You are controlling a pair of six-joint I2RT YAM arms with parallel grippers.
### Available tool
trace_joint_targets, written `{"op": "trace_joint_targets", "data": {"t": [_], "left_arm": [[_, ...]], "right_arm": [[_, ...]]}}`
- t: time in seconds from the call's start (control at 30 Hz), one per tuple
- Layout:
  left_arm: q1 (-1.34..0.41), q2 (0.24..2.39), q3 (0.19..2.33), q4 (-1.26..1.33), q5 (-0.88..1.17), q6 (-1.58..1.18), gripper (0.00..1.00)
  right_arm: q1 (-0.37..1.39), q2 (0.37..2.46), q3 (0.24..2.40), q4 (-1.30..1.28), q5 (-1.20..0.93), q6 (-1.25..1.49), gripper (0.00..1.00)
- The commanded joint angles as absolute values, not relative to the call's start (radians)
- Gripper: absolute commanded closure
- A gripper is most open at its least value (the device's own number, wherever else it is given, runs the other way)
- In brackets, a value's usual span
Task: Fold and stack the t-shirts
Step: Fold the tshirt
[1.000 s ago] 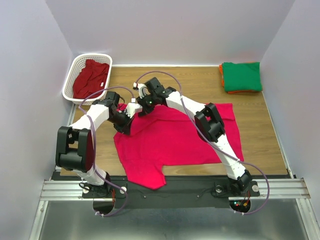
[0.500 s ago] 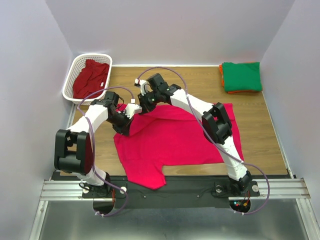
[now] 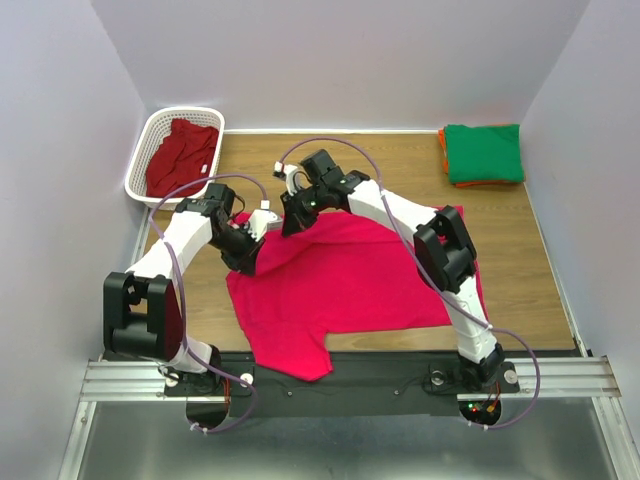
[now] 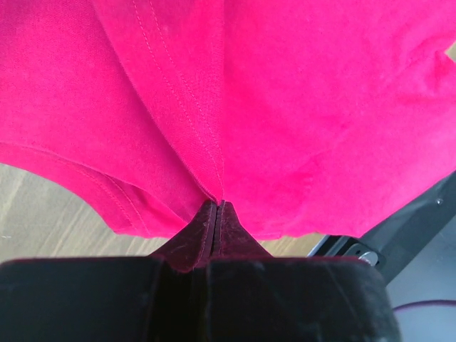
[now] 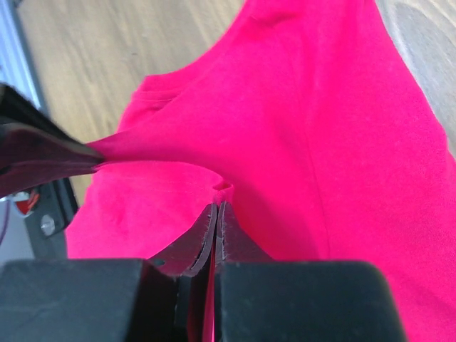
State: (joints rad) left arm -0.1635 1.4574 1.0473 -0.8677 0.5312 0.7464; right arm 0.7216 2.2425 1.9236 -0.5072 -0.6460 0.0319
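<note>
A wooden table (image 3: 520, 240) is seen from above, with a pink shirt (image 3: 340, 285) spread flat in front of two robot arms and its far left edge lifted. Compared with a second earlier, the right arm (image 3: 445, 250) is bent further right over the shirt's far right corner. The left arm (image 3: 140, 310) is swung further left, and the shirt's outline is barely changed.

Only the overhead view shows a white basket (image 3: 186, 111) at the far left holding a crimson shirt (image 3: 180, 155). At the far right, a folded green shirt (image 3: 483, 150) is stacked on an orange shirt (image 3: 441, 150).

Only the wrist views show the grips. The left gripper (image 4: 216, 206) is closed tight on a stitched fold of pink cloth. The right gripper (image 5: 217, 206) is pinched on a small pucker nearby.
</note>
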Motion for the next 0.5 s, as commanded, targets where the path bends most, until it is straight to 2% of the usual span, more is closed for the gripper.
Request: {"op": "trace_joint_targets", "data": {"t": [0.0,0.4,0.43,0.47], "left_arm": [[-0.164,1.417,1.08,-0.954,0.56,0.782,1.0],[-0.164,1.463,1.062,-0.953,0.555,0.802,0.99],[-0.166,1.466,1.057,-0.951,0.552,0.805,0.95],[-0.166,1.477,1.057,-0.954,0.552,0.819,0.83]], "right_arm": [[0.732,2.154,1.898,-0.472,-0.693,0.035,0.99],[0.735,2.164,1.81,-0.472,-0.727,0.011,0.99],[0.738,2.171,1.801,-0.472,-0.73,0.011,0.99],[0.739,2.172,1.789,-0.472,-0.73,0.011,0.99]]}}
